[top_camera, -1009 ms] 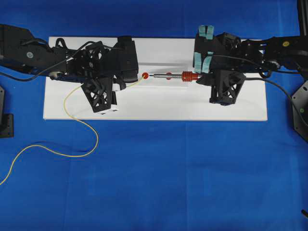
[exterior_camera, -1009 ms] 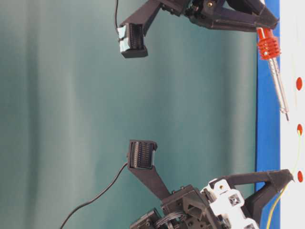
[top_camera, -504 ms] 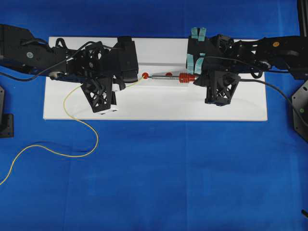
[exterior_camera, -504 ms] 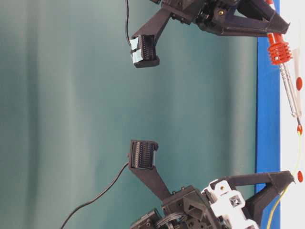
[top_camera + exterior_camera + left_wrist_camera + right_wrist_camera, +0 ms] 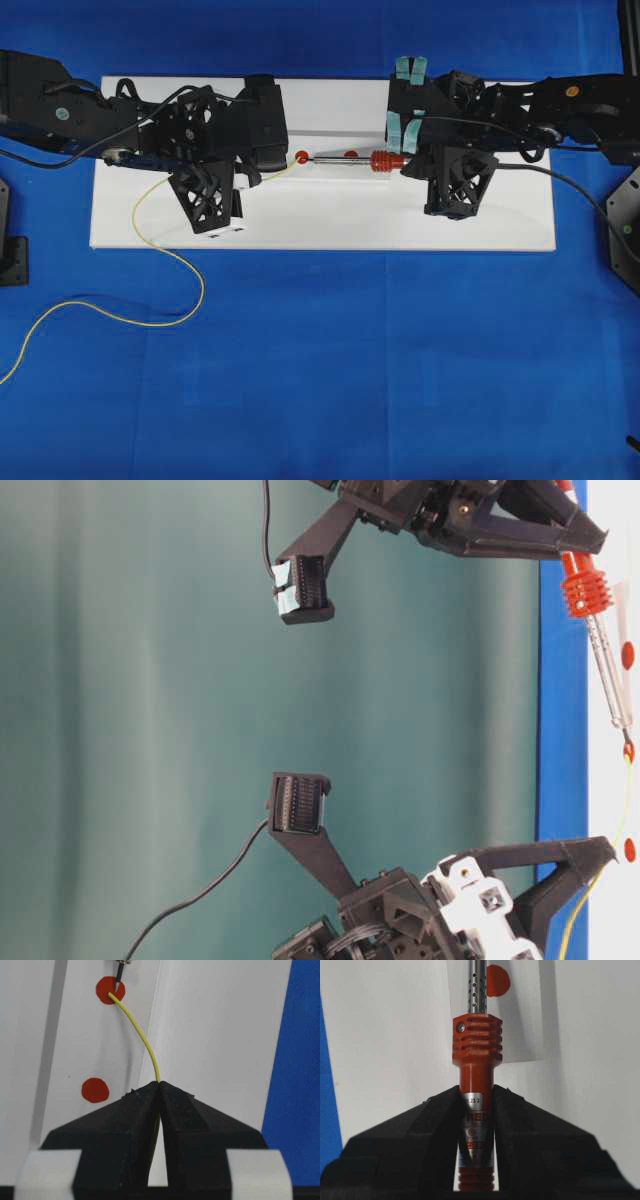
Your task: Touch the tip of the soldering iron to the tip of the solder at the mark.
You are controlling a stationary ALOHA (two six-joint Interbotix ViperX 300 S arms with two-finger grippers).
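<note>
Right, we've got both arms over the white board point(image 5: 330, 225), which lies on the blue table cover point(image 5: 330, 380). Our left gripper point(image 5: 159, 1091) has its jaws pinched tight on the solder point(image 5: 142, 1040), with the thin yellow wire emerging right where the two black fingers point(image 5: 120, 1125) meet. From there it arcs up to a red dot point(image 5: 102, 991) on the board, and its free end lies on that dot. A second red dot point(image 5: 95, 1090) sits nearer the gripper, off to the left of the wire.

Over on the other side, our right gripper point(image 5: 477, 1110) is clamped around the red-orange handle of the soldering iron point(image 5: 476, 1050), the silver shaft pointing away from the camera past another red dot point(image 5: 498, 981).

From the left wrist view, the dark tip of the iron comes down onto the same red dot as the solder's end, and the two tips look to be touching or just about. From overhead, the iron point(image 5: 350, 158) lies level between the two grippers, tip at the mark point(image 5: 302, 157). Behind the left gripper, the rest of the solder point(image 5: 150, 240) trails off the board in loose loops across the blue cover.
</note>
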